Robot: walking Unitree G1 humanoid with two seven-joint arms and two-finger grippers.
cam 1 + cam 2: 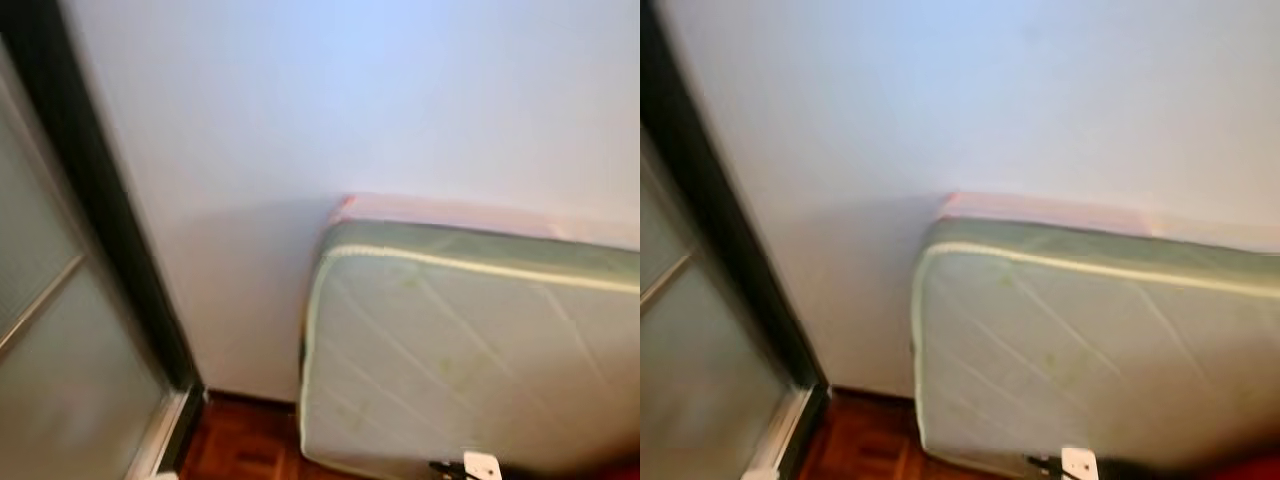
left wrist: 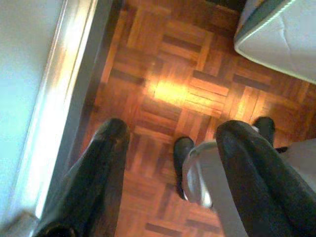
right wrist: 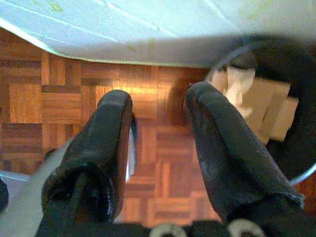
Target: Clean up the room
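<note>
Left gripper (image 2: 170,148): you are seeing its fingers spread, gripping nothing, hanging over parquet floor (image 2: 192,94); sliding door frame (image 2: 64,98) is lying outboard of them.

Mattress (image 1: 470,350): it is leaning on edge against the wall (image 1: 330,100), long axis along the wall, ahead of both finger pairs.

Right gripper (image 3: 158,128): fingers parted, empty.

Bin (image 3: 276,113): it is sitting just beside the right fingers, holding crumpled paper (image 3: 237,81) and cardboard; the right arm is nearer.
</note>
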